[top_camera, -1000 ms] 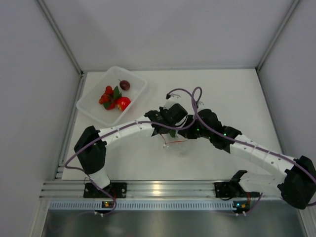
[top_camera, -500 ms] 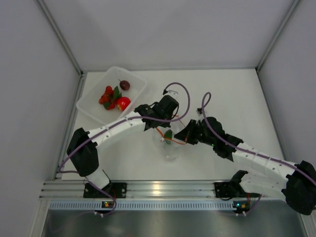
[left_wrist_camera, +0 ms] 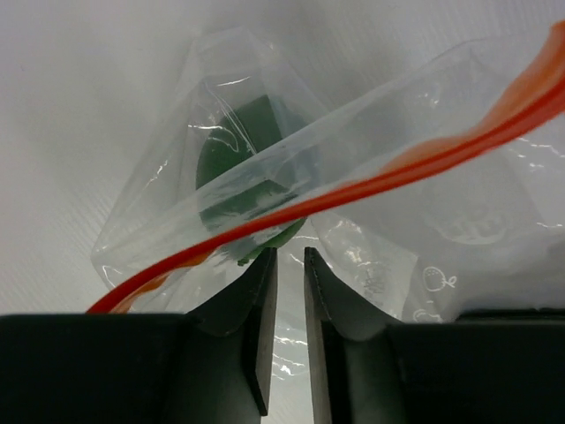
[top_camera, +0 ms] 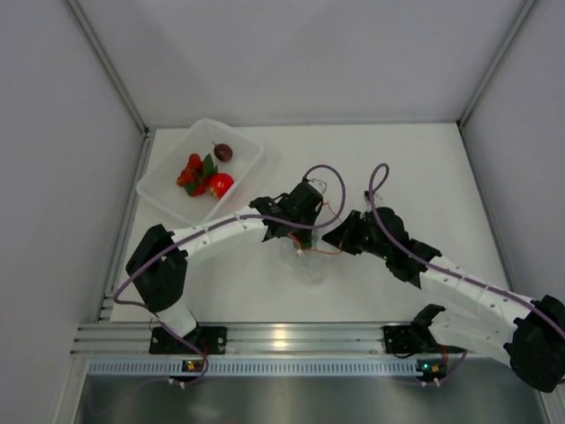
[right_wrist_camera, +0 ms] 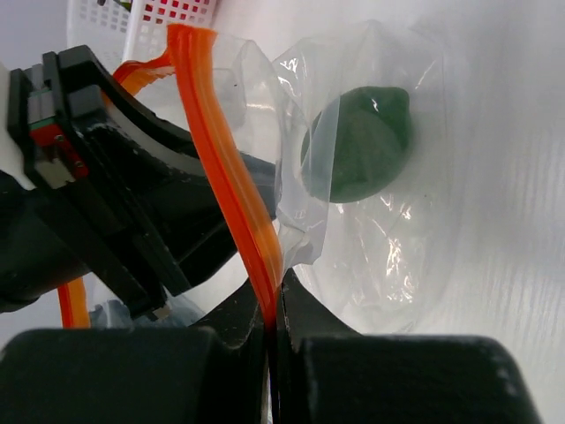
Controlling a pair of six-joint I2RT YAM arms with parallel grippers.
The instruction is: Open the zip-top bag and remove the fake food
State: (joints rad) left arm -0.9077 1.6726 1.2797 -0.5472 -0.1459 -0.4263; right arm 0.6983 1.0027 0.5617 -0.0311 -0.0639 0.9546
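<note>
On the table (top_camera: 424,168) between your arms sits the zip-top bag (right_wrist_camera: 388,238), green ball (right_wrist_camera: 357,146) inside. Your right gripper (right_wrist_camera: 272,305) is clamped on its orange zip strip (right_wrist_camera: 225,168). Your left gripper (left_wrist_camera: 290,256) stands slightly parted, possibly touching film.

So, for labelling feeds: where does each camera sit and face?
Top external: overhead, behind the robot, facing down at the table; left arm, right arm show.
Left wrist: past the left gripper's parted fingers at the zip-top bag.
Right wrist: past the right gripper pinching the orange zip strip; left gripper shows.
Shared: the green ball inside the bag.
</note>
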